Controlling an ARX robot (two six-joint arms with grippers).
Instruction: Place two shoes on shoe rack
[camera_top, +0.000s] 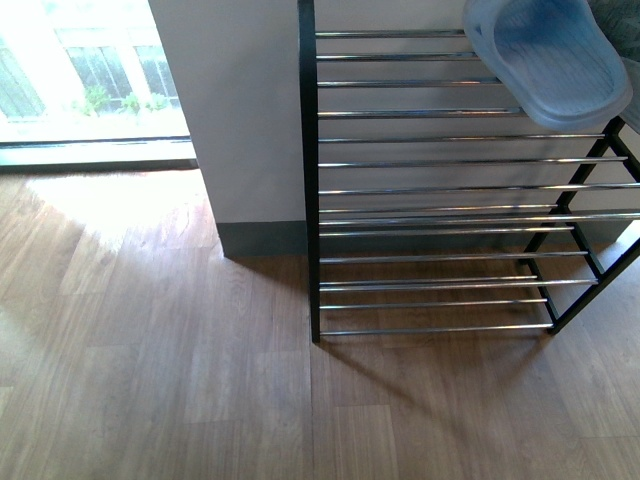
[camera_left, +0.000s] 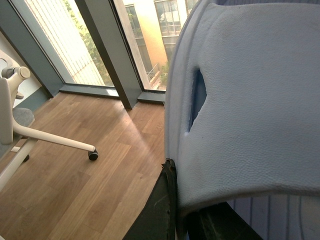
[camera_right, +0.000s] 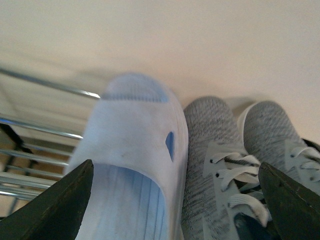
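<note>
The pale blue slide (camera_top: 550, 60) hangs over the top right corner of the shoe rack (camera_top: 430, 190), a black frame with silver rods. In the left wrist view the slide (camera_left: 250, 100) fills the right side, and my left gripper (camera_left: 182, 210) is shut on its lower edge. My right gripper (camera_right: 175, 215) is open, its dark fingers (camera_right: 55, 210) spread wide above a pale blue slide (camera_right: 130, 145) and two grey knit sneakers (camera_right: 210, 155) (camera_right: 280, 130) lying side by side against the wall. Neither arm shows in the front view.
A pale wall column (camera_top: 240, 120) with a grey skirting stands left of the rack. Wooden floor (camera_top: 160, 370) spreads in front, with a bright window (camera_top: 90, 70) at the far left. A white office chair base (camera_left: 30, 135) stands on the floor near tall windows.
</note>
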